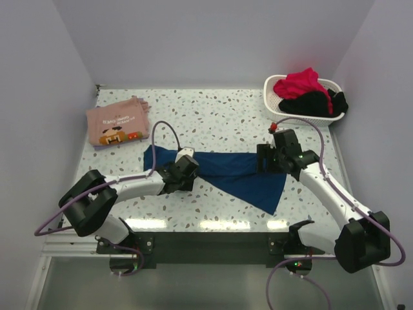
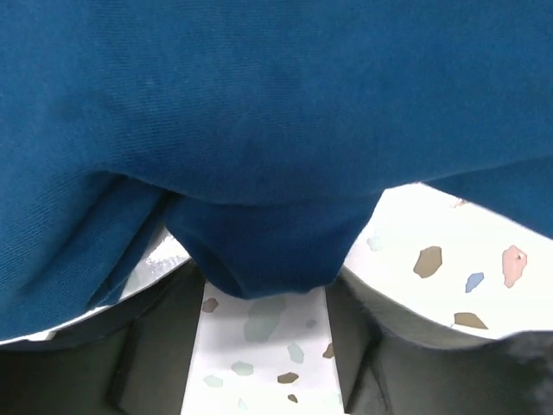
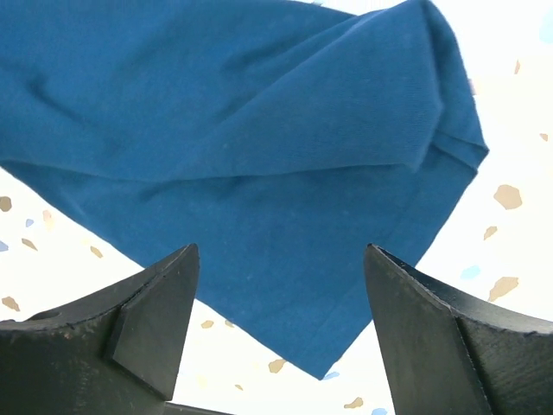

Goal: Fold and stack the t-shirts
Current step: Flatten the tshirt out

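- Pale walls on three sides; the speckled table (image 1: pixel 213 110) fills most of the overhead view.
- The blue t-shirt (image 1: pixel 242 173) lies mid-table, drawn into a long band btwn the two arms, w/ one corner trailing toward the near edge. No print shows from here.
- The pink t-shirt (image 1: pixel 118 123) sits folded at the far left corner, print up, well apart from the blue one. That's prob. your stack spot.
- The basket (image 1: pixel 300 119) at the far right corner holds red and black clothes. Not part of this step.
- Your right gripper (image 3: pixel 281 259): jaws wide, nothing btwn them, low over the blue shirt's bunched end.
- Your left gripper (image 2: pixel 263 281): jaws apart w/ a hanging fold of blue cloth btwn them. No firm pinch shows yet.
- Step in hand, as I read it: get the blue shirt spread flat before any fold. Early days for this one.
- To do it well: grab at an edge or corner, not mid-bunch. Match both sides, then pull apart evenly so the band opens out. Mind the trailing corner near the table edge.
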